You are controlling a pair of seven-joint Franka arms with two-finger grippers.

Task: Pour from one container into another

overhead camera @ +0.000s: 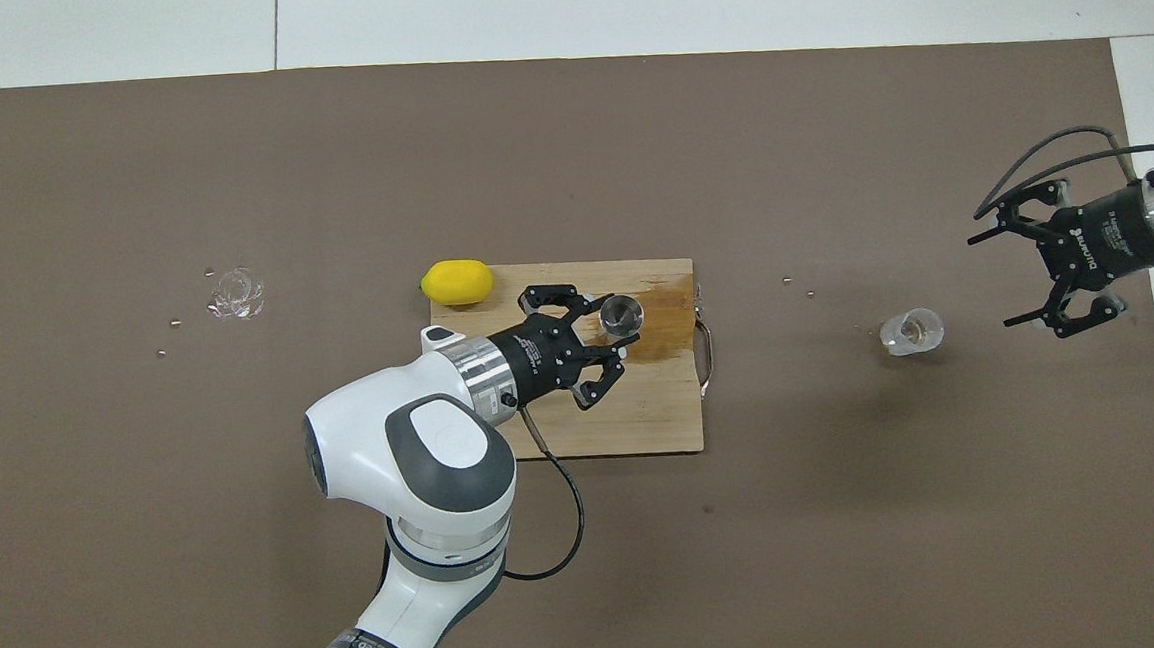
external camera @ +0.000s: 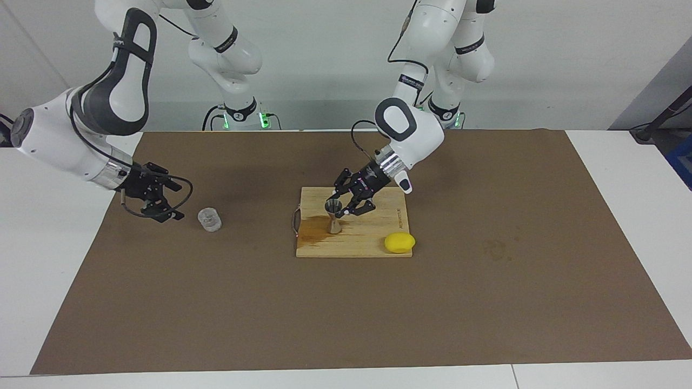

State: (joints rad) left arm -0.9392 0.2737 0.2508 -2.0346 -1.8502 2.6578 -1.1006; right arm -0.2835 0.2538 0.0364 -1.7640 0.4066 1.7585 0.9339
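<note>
The clear textured cup point(external camera: 210, 220) point(overhead camera: 911, 332) stands upright on the brown mat toward the right arm's end of the table. My right gripper point(external camera: 172, 199) point(overhead camera: 997, 278) is open and empty, raised over the mat beside the cup and a short gap away from it. The steel jigger point(external camera: 333, 216) point(overhead camera: 621, 313) stands upright on the wooden cutting board point(external camera: 373, 237) point(overhead camera: 633, 426). My left gripper point(external camera: 347, 202) point(overhead camera: 606, 337) is over the board, its fingertips gripping the jigger's upper cone.
A yellow lemon point(external camera: 399, 242) point(overhead camera: 456, 281) lies at the board's corner toward the left arm's end. A wet brown stain point(external camera: 313, 232) point(overhead camera: 662, 324) spreads on the board beside the jigger. A small clear wet patch point(overhead camera: 234, 293) lies on the mat toward the left arm's end.
</note>
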